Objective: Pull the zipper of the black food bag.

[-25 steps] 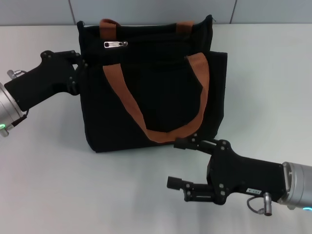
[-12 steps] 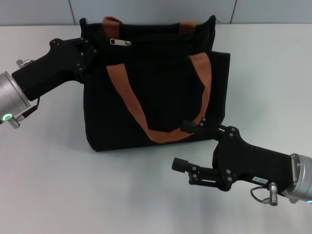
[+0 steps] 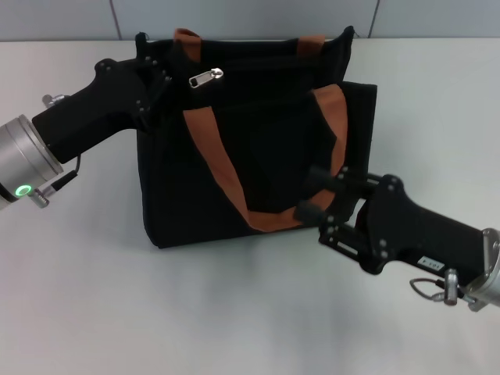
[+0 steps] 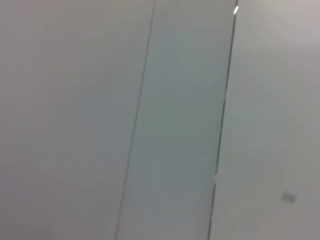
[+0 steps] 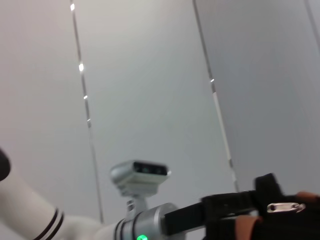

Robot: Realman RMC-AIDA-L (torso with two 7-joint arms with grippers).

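Left hand braces the bag upper left (its grip I cannot tell), right hand, spread, must next reach the zipper.

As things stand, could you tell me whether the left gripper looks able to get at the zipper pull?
Probably yes. The left gripper sits at the black food bag's upper corner, right beside the silver zipper pull, which lies exposed on top with nothing visible between them.
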